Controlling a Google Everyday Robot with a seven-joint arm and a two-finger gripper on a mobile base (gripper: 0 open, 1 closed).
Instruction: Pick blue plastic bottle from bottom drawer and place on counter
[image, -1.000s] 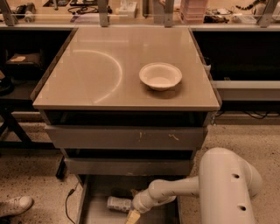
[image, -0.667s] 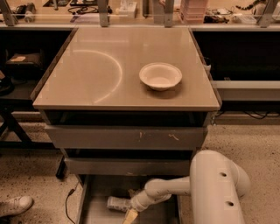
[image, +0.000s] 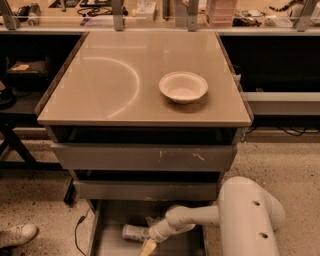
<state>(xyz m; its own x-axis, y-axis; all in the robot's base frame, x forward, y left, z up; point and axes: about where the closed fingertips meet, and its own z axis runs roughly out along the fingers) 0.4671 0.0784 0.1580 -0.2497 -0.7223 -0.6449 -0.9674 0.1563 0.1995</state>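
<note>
The blue plastic bottle (image: 134, 232) lies on its side on the floor of the open bottom drawer (image: 112, 227), at the bottom of the view. My gripper (image: 148, 244) reaches down into that drawer on a white arm (image: 200, 217) and sits right beside the bottle's right end, its tip pointing down at the frame's lower edge. The beige counter (image: 100, 85) with the curved arc mark fills the upper middle of the view.
A white round bowl (image: 183, 86) stands on the counter's right half. Two closed grey drawer fronts (image: 145, 157) are above the open drawer. A cluttered workbench (image: 150, 12) runs along the back. A shoe (image: 15, 235) and a cable (image: 77, 230) lie at the lower left.
The arm has shifted left and its big white link has dropped lower in the view; the gripper stays in the drawer next to the bottle. The bottle has not visibly moved.
</note>
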